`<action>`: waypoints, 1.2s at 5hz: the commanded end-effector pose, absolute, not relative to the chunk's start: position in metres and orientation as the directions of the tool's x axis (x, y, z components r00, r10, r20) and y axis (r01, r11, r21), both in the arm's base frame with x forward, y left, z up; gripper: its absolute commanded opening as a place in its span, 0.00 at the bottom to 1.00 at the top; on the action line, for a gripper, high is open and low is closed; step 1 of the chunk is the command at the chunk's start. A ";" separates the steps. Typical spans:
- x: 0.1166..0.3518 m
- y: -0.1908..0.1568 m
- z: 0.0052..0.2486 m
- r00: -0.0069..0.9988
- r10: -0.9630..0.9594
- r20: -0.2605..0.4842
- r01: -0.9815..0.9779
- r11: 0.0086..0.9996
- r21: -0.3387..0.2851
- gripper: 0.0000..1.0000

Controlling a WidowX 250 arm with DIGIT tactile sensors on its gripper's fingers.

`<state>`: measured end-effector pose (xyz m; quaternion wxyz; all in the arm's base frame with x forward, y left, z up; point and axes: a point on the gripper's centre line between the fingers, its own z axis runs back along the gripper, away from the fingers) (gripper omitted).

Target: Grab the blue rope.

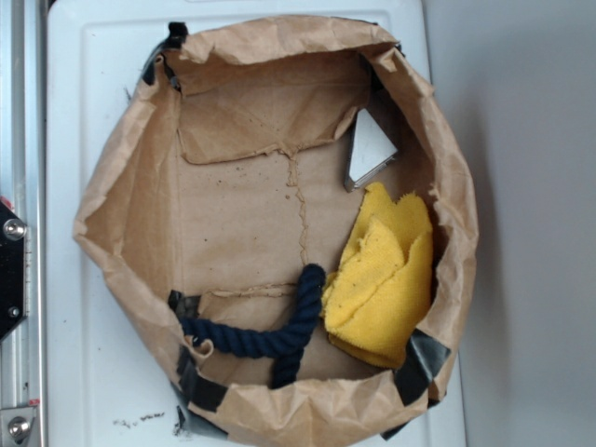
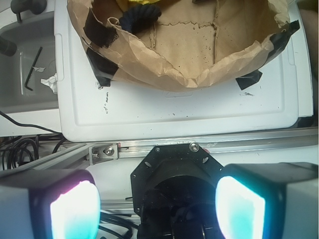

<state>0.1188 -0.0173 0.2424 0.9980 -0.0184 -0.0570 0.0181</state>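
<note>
The blue rope (image 1: pixel 270 337) lies bent inside the paper bag (image 1: pixel 121 186), touching the yellow cloth (image 1: pixel 386 279). The gripper (image 2: pixel 157 204) is outside the bag, its fingers (image 2: pixel 75 209) spread apart and empty.

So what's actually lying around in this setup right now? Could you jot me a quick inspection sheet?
Surface: white tray holding an open brown paper bag.
Job's things: blue rope lies bent on the bag floor, next to the yellow cloth.
Clutter: yellow cloth crumpled against the bag wall; small grey wedge beyond it; black tape patches on the bag.
Tool: fingers apart, tool empty, outside the bag.
Cables: black wires beside the tray.
Surroundings: metal rail; hex key in a grey side tray.
</note>
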 end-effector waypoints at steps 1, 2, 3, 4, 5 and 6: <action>0.119 -0.017 0.242 0.993 0.038 0.113 -0.034 0.999 -0.039 1.00; 0.168 -0.022 0.231 0.989 0.090 0.114 -0.087 0.996 -0.027 1.00; 0.200 -0.023 0.220 0.982 0.123 0.144 -0.125 0.992 0.010 1.00; 0.236 -0.014 0.193 0.972 0.122 0.198 -0.120 0.992 -0.025 1.00; 0.260 -0.016 0.157 0.975 0.098 0.201 -0.083 0.993 -0.081 1.00; 0.276 -0.015 0.136 0.971 0.146 0.188 -0.122 0.984 -0.132 1.00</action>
